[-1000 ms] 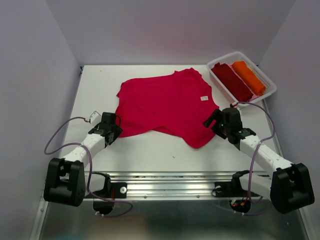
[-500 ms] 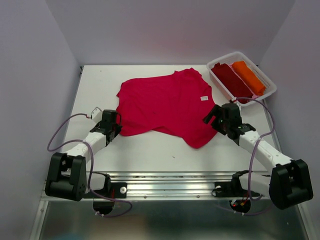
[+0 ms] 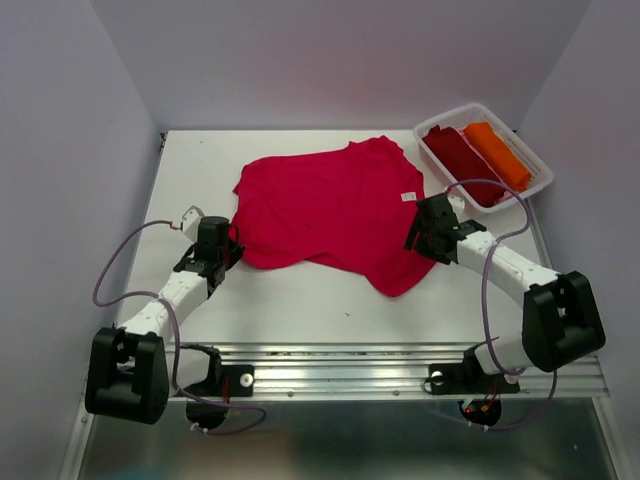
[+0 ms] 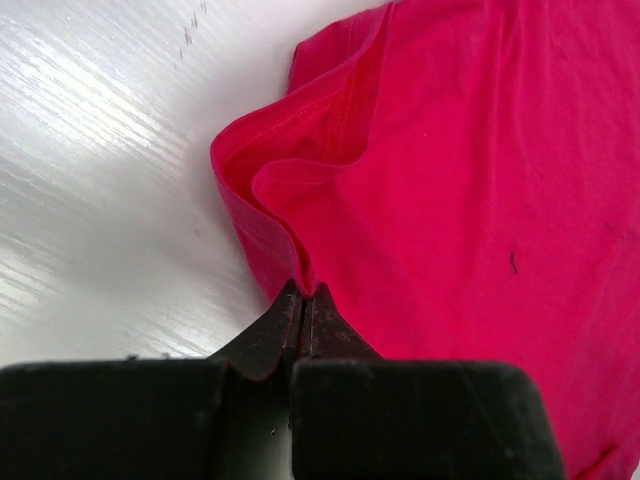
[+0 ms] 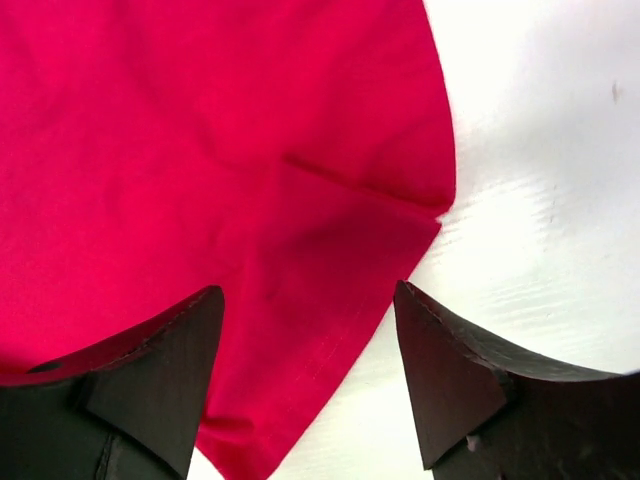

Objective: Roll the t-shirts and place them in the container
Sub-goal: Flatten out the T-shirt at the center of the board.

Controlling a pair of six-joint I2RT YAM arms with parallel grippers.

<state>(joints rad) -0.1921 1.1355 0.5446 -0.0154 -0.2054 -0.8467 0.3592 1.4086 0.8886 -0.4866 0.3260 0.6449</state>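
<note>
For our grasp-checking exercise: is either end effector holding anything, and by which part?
The left end effector pinches the red t-shirt by a fold at its hemmed edge. The right end effector stands open over the cloth, holding nothing.

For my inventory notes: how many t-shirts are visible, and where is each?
3. A crimson t-shirt lies spread on the table; a maroon one and an orange one lie side by side in the white basket. Others may be hidden underneath.
</note>
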